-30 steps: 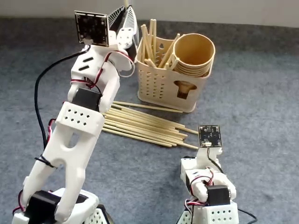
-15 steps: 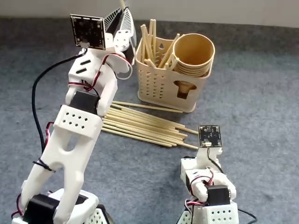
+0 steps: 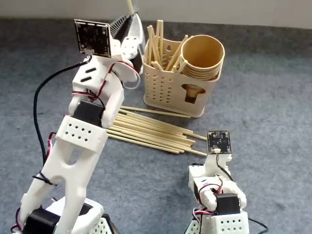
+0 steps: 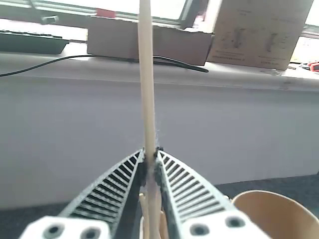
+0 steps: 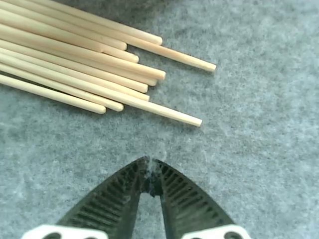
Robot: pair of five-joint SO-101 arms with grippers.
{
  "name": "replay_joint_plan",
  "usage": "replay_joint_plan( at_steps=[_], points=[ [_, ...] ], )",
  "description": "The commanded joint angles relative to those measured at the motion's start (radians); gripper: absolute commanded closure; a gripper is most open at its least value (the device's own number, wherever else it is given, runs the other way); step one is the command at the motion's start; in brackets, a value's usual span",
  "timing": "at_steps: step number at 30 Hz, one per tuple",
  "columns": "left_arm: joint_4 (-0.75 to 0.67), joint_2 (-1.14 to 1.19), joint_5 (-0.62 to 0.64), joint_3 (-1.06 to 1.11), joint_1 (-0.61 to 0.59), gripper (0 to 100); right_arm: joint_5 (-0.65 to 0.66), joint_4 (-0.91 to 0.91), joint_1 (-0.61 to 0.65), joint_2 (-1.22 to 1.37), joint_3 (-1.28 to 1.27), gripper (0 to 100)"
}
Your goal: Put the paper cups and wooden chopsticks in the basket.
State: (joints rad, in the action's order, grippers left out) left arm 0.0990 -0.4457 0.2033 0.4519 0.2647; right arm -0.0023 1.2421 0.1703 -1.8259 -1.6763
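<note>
I've got the left tool (image 4: 149, 159) clenched on a single chopstick (image 4: 145, 74), the two fingers pinched tight against the wood, and the stick runs straight up from the tips. From the high view that left tool (image 3: 129, 25) sits raised just beside the basket (image 3: 168, 97), at its left wall and well above rim level, with the held chopstick (image 3: 130, 6) poking upward past the top edge of the frame. Inside the basket, the paper cups (image 3: 202, 51) sit nested as one stack in the right part, mouth up, and a bunch of standing chopsticks (image 3: 158, 41) leans in the left part beside them. On the bench (image 3: 273, 126), the loose chopsticks (image 3: 151, 129) lie flat in a fanned bundle just in front of the basket, on my side of it. The right arm (image 3: 217, 195) sits low, farther from the basket than that bundle. Its right tool (image 5: 150, 174) is pinched closed on nothing, tips together over bare bench, near the ends of the loose chopsticks (image 5: 75, 64) but not touching them.
</note>
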Motion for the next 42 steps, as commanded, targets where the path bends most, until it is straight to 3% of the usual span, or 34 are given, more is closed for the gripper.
replay_joint_plan(
  at_steps=[1, 16, 20, 26, 33, 38, 42],
  points=[
    [-0.009, 0.015, 0.006, -0.015, 0.053, 99, 0.002, 0.008, -0.008, -0.019, -0.142, 99.4],
    [0.012, 0.05, 0.002, 0.036, 0.031, 96, 0.002, 0.008, -0.008, -0.019, -0.142, 99.4],
    [0.161, 0.05, 0.002, -0.012, 0.028, 88, 0.002, 0.008, -0.008, -0.019, -0.142, 99.4],
    [0.339, 0.048, 0.002, -0.145, 0.033, 88, 0.002, 0.008, -0.008, -0.019, -0.142, 99.4],
    [0.689, 0.048, -0.006, -0.308, 0.038, 88, 0.002, 0.008, -0.008, -0.019, -0.142, 99.4],
    [0.97, 0.048, -0.232, -0.348, 0.088, 88, 0.002, 0.008, -0.008, -0.019, -0.142, 99.4],
    [1.157, 0.05, -0.328, -0.312, 0.137, 88, 0.002, 0.008, -0.008, -0.019, -0.142, 99.4]
  ],
)
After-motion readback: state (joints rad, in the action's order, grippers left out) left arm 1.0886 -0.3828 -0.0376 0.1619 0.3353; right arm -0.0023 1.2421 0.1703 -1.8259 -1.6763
